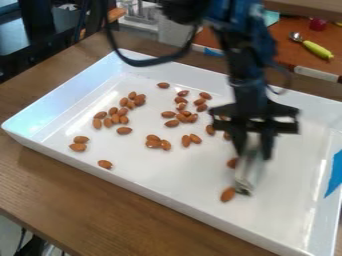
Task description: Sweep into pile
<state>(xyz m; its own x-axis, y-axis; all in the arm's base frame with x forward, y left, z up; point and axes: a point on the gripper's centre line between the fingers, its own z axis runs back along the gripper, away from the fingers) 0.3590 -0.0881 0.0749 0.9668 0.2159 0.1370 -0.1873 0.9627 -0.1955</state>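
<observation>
The black gripper (253, 149) hangs over the right half of the white tray (287, 192), shut on a pale, blurred sweeping tool (249, 169). The tool slants down to the tray floor, its dark lower end near a lone almond (228, 194). Another almond (232, 163) lies just left of the tool. Loose almonds (184, 118) are scattered across the middle, with a cluster (115, 119) to the left. A pair (78, 147) and a single almond (105, 164) lie at the front left. Part of the tray behind the arm is hidden.
Raised walls surround the tray, which stands on a brown wooden table (100, 210). Blue tape (336, 172) is on its right wall. Behind it, an orange-brown surface holds a spoon with a yellow-green handle (317, 49) and a small red object (318, 24).
</observation>
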